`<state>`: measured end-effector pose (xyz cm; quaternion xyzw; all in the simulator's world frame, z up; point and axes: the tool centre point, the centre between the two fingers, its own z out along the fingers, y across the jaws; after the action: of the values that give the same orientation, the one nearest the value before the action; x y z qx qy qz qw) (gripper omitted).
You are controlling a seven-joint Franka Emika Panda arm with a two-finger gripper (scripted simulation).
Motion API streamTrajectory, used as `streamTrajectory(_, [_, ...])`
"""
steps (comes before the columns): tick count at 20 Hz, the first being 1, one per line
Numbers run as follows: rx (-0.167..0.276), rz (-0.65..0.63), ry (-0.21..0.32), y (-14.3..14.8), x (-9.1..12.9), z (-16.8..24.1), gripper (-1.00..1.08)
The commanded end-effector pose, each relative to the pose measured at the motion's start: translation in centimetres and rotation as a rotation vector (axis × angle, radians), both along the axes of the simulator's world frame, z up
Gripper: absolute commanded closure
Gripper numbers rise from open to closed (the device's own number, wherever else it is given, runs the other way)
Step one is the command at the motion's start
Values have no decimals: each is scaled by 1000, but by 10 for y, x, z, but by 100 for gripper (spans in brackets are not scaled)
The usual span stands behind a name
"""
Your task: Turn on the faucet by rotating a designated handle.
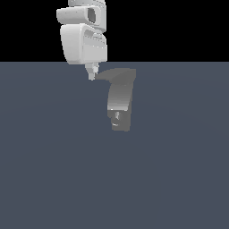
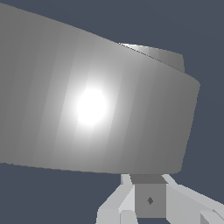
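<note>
The grey faucet (image 1: 120, 100) stands on the floor, its curved body running down to a boxy lower end with a small shiny nub (image 1: 117, 117). Its thin flat handle (image 1: 106, 75) sticks out from the top toward the exterior view's left and tapers to a point. My gripper (image 1: 92, 74) hangs from the white arm just beside that point, fingers pressed together and holding nothing; whether it touches the handle I cannot tell. In the wrist view a broad grey faucet surface (image 2: 96, 105) with a bright glare fills most of the picture just beyond the gripper (image 2: 148, 188).
A flat dark blue-grey floor (image 1: 53, 170) spreads all around the faucet. The white arm (image 1: 84, 40) rises behind the gripper at the top of the exterior view.
</note>
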<state>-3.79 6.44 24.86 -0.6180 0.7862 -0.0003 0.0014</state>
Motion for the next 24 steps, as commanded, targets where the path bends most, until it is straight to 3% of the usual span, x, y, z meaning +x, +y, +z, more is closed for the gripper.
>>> streamTrajectory(1, [-1, -5, 2, -7, -8, 0, 108])
streamTrajectory(4, [0, 1, 1, -4, -8, 0, 108])
streamTrajectory(24, [-1, -4, 2, -106, -39, 0, 108])
